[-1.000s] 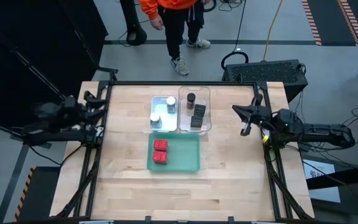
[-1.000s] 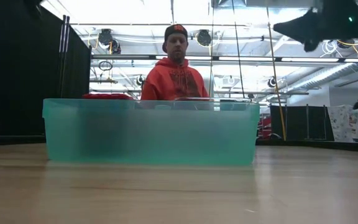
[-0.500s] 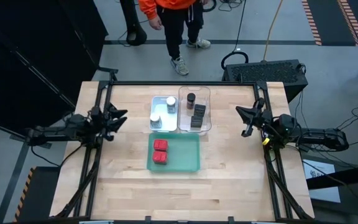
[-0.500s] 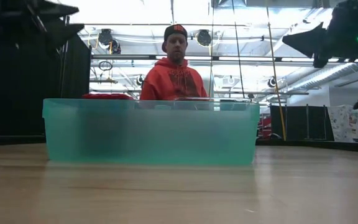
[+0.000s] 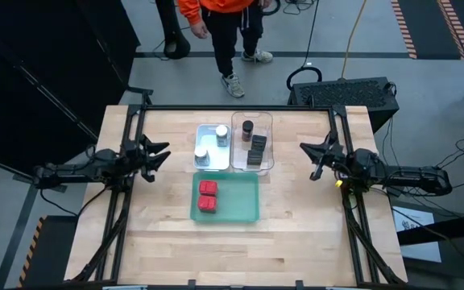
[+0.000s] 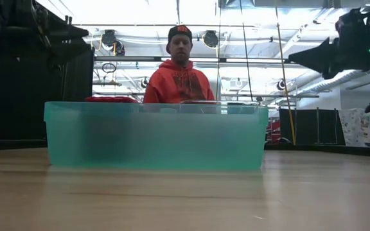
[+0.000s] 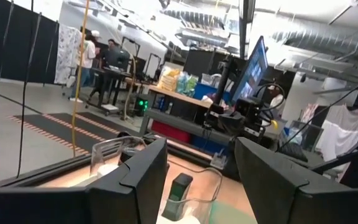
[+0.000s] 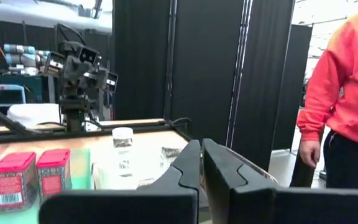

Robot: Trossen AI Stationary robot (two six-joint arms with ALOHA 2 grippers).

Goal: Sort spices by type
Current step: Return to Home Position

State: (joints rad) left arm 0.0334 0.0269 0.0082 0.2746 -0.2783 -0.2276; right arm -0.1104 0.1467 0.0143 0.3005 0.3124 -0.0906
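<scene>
spices (image 5: 208, 188) all in trays | two red tins (image 5: 208, 205) in green tray (image 5: 246, 211) | two white-lidded jars (image 5: 221, 137) in white tray (image 5: 208, 133) just beyond green tray's far edge | brown jar (image 5: 248, 127) and dark grey tins (image 5: 256, 150), apparently two, in clear tray (image 5: 268, 121) beside white tray | left gripper (image 7: 199, 146) well left of green tray, fingers wide apart, empty | right gripper (image 8: 201, 149) well right of green tray, fingers nearly touching, empty

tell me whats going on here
Nothing is being handled right now. Both arms hover at the table's sides, the left arm with jaws open, the right arm with jaws shut. The spices sit sorted: red tins in the green tray, white-lidded jars in the white tray, dark tins and a dark-lidded jar in the clear tray.
</scene>
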